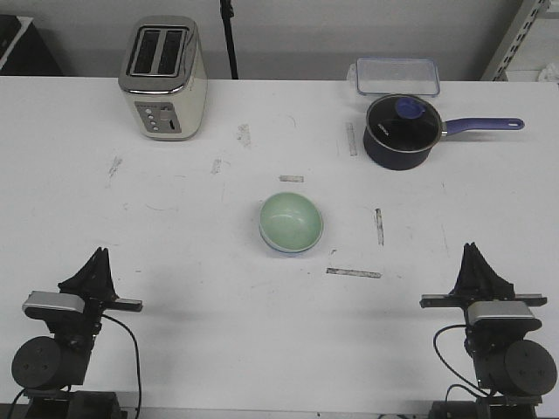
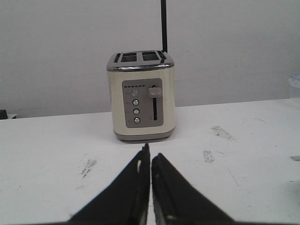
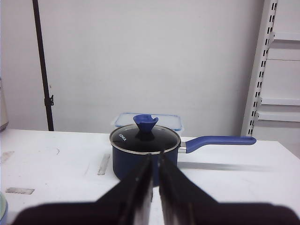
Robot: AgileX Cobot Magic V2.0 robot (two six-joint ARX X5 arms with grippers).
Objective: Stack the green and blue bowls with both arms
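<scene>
White table [image 1: 175, 262], scuffed with grey marks and tape strips. Cream toaster [image 1: 162, 78] at the far left; navy saucepan [image 1: 402, 131] with glass lid and purple handle at the far right, clear lidded container [image 1: 397, 76] just behind it.

Mid-table: green bowl [image 1: 292, 221] nested in the blue bowl [image 1: 278, 249], of which only a thin pale-blue rim visible along the near-left edge. Stack upright, well apart from both arms.

Left gripper [image 1: 99, 258] parked at the near-left table edge, facing the toaster; jaws pressed together in the left wrist view, a hairline gap only, nothing between them. Right gripper [image 1: 472, 254] parked at the near-right edge, facing the saucepan; jaws likewise closed on nothing. Sliver of the stack's rim just visible at the lower corner of the right wrist view.

Judged: stacking step complete, both arms at rest pose, task at or near its end. Next move, if any: none on the bowls; hold rest pose. If re-seating needed, jaws to be opened first, then a long reach inward to mid-table.
</scene>
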